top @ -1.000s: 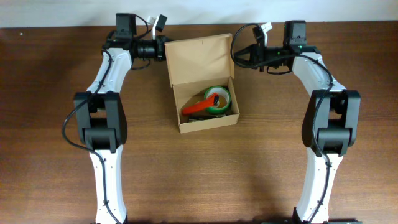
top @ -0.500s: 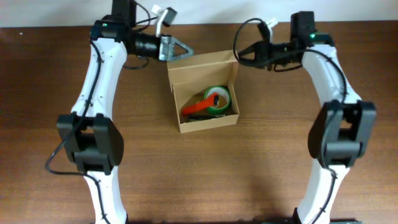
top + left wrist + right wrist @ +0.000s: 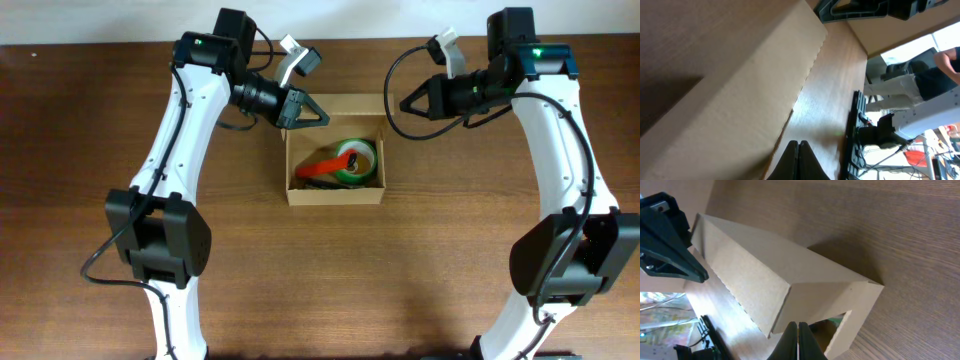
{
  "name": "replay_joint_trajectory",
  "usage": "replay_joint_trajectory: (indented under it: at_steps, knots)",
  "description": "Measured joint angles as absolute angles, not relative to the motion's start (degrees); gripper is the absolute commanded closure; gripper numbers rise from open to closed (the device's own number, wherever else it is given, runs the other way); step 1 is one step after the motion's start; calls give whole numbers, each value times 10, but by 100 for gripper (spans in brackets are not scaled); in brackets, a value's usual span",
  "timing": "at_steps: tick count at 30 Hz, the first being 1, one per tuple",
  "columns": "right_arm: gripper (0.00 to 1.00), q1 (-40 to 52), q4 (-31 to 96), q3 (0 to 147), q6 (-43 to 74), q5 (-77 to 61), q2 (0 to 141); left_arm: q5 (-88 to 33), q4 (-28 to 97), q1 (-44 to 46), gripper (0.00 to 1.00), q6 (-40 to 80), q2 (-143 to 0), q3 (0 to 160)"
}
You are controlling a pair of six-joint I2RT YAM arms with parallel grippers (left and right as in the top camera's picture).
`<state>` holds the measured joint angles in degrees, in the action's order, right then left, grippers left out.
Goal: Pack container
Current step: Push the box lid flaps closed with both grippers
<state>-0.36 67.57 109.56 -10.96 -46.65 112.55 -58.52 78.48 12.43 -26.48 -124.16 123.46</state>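
Lifted flap (image 3: 345, 108) on container (image 3: 335, 195); tape roll (image 3: 368, 165) inside

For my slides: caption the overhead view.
Left end effector and right end effector flank a cardboard box holding green tape.

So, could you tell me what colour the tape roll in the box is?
Green; the tape roll shows best overhead.

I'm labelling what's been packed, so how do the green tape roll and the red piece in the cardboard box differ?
The green tape roll is a round ring; the red piece is long and narrow. The roll sits in the box's right part, while the red piece slants from the left toward the roll, its end overlapping it. Both lie inside the open cardboard box.
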Motion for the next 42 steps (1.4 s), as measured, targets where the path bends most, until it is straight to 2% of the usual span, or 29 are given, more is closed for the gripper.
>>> replay_joint_trajectory:
  at_steps: [6, 9, 11, 13, 19, 27, 33, 42]
  knots:
    - [96, -4, 674, 1123, -105, -432, 1126, -571, 849, 138, 98, -300, -1242, 1235]
    - [96, -4, 674, 1134, -104, -421, 1125, -555, 838, 165, 98, -305, -1242, 1234]
    - [96, -4, 674, 1134, -95, -405, 1125, -515, 780, 168, 98, -276, -1240, 1234]
    - [96, -4, 673, 1134, -86, -384, 1126, -424, 687, 135, 98, -209, -1235, 1233]
    - [96, -4, 668, 1138, -70, -362, 1150, -304, 636, 35, 98, -112, -1237, 1233]
    - [97, -4, 653, 1138, -45, -358, 1269, -337, 601, 36, 98, -46, -1404, 1235]
    - [96, -4, 635, 1138, -43, -376, 1333, -386, 554, 37, 98, -8, -1417, 1235]
    - [97, -4, 568, 1138, -25, -461, 1358, -436, 483, 39, 98, 55, -1442, 1235]
